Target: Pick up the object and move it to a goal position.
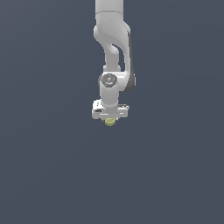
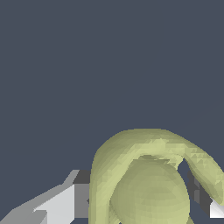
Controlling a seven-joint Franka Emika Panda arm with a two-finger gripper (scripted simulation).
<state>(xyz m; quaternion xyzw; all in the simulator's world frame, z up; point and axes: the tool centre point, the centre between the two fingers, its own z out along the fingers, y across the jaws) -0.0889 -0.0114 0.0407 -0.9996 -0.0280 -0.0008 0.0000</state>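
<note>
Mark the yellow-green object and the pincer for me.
yellow-green object (image 1: pixel 110 121), exterior view, its rounded body below the hand.
pincer (image 2: pixel 142 199), wrist view, midway between the fingertips flanking the object.

**Ball Sits Between Fingers Beneath Arm**

A white jointed robot arm (image 1: pixel 114 52) descends from the top of the exterior view. Directly under its white gripper (image 1: pixel 110 119) sits a small yellow-green roundish object (image 1: pixel 110 122). In the wrist view, the object (image 2: pixel 151 183) lies between the two fingers (image 2: pixel 65 201), one on each side.
</note>
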